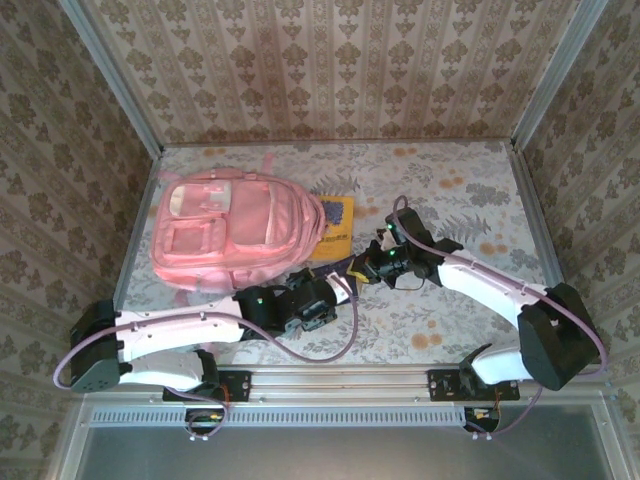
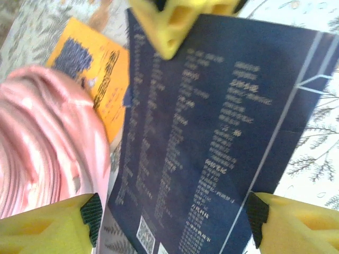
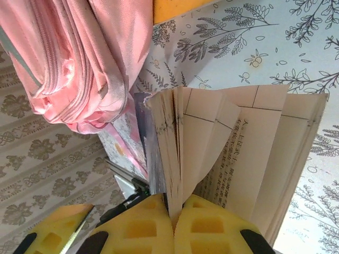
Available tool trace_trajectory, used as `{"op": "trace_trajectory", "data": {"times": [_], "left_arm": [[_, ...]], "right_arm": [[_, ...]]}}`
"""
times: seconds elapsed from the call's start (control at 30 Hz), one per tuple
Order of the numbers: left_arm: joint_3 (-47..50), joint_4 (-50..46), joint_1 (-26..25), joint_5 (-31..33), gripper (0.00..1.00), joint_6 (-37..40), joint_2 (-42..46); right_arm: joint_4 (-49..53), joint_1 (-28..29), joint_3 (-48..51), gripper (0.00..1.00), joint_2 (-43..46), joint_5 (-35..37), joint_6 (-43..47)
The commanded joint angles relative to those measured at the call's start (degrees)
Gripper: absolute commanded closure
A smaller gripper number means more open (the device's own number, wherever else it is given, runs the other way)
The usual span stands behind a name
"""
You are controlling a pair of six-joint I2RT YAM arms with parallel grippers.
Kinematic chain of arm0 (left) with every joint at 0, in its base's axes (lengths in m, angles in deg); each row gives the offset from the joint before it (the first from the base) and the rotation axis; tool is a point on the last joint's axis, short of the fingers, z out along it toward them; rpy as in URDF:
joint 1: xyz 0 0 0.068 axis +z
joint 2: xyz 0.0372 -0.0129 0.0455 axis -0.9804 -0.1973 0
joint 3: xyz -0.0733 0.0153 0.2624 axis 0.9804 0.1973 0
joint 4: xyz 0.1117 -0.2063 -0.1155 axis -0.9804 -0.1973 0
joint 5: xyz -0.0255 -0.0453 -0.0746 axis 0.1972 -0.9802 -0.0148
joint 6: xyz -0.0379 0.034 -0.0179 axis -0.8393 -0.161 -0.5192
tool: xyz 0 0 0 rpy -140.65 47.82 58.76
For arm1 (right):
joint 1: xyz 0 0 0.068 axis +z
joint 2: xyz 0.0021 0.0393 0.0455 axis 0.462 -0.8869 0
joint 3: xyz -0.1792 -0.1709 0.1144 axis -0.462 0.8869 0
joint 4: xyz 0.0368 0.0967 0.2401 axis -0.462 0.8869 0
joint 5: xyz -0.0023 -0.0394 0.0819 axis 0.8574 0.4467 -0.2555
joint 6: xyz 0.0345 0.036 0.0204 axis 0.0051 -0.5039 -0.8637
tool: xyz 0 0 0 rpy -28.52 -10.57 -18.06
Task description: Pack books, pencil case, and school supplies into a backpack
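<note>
A dark navy book (image 2: pixel 212 132) hangs over the table, and my right gripper (image 3: pixel 175 211) is shut on its edge, with the pages (image 3: pixel 228 143) fanning open. In the left wrist view the right gripper's yellow fingertips (image 2: pixel 172 24) pinch the book's far edge. My left gripper (image 2: pixel 175 222) is open, its pads wide apart on either side of the book's near end and gripping nothing. The pink backpack (image 1: pixel 235 235) lies at the left, close to both grippers (image 1: pixel 318 305) (image 1: pixel 378 265). A yellow book (image 1: pixel 335 228) lies flat against the backpack's right side.
Patterned walls close in the table (image 1: pixel 470 200) on three sides. The floral tabletop to the right of the arms is bare. A metal rail (image 1: pixel 340 380) runs along the near edge between the arm bases.
</note>
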Motion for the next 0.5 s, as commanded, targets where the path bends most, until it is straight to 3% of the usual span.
{"op": "trace_trajectory", "data": {"times": [0.0, 0.2, 0.47], "left_arm": [[1.7, 3.1, -0.3, -9.1, 0.25, 10.4, 3.8], [3.3, 1.5, -0.4, -15.1, 0.26, 14.5, 13.6], [1.5, -2.0, -0.4, -9.0, 0.23, 22.9, 16.4]], "right_arm": [[-0.9, -0.7, 0.5, 1.00, 2.6, -2.1, -3.3], [-0.7, -2.4, 0.2, 1.00, 4.7, -1.9, -5.3], [-1.0, -2.5, -0.7, 1.00, 8.0, -0.7, -9.2]]}}
